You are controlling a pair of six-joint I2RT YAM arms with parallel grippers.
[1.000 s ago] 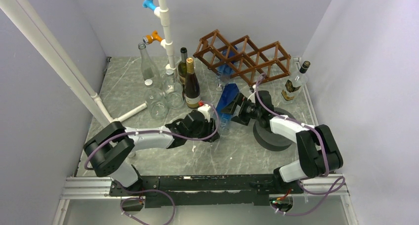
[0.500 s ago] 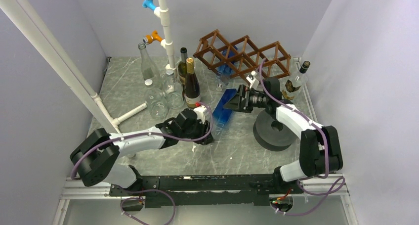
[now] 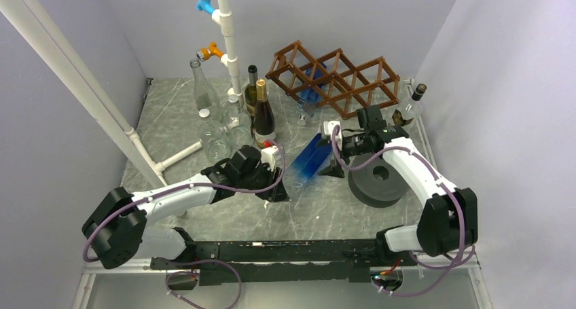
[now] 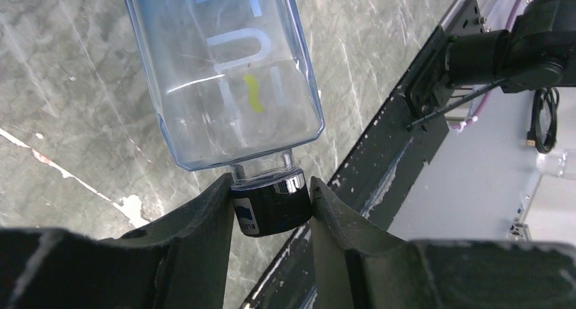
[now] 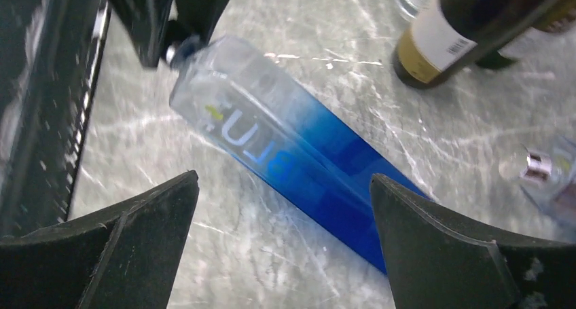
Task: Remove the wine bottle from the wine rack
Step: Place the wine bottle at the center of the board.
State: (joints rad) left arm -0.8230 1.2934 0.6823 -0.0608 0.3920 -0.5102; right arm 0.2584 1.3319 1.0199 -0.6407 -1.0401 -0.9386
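The wine bottle (image 3: pixel 309 161) is a square blue-to-clear bottle with a black cap. It is held slanted over the grey marble table, off the brown lattice wine rack (image 3: pixel 336 78) at the back. My left gripper (image 3: pixel 277 190) is shut on the bottle's cap (image 4: pixel 268 206), and the clear shoulder (image 4: pixel 224 71) reaches away from its fingers. My right gripper (image 3: pixel 333 153) is open and empty by the bottle's blue base end. In the right wrist view the bottle (image 5: pixel 285 166) lies between and below the spread right gripper (image 5: pixel 283 180). A second blue bottle (image 3: pixel 314 85) stays in the rack.
Dark wine bottles (image 3: pixel 263 119) and clear glass bottles (image 3: pixel 204 85) stand at the back left beside a white pipe stand (image 3: pixel 227 37). A grey disc (image 3: pixel 375 180) lies under the right arm. Another bottle (image 3: pixel 406 112) stands by the right wall.
My right gripper has stayed open, risen and turned. My left gripper has pulled the cap end nearer and to the left, and has lifted it a little.
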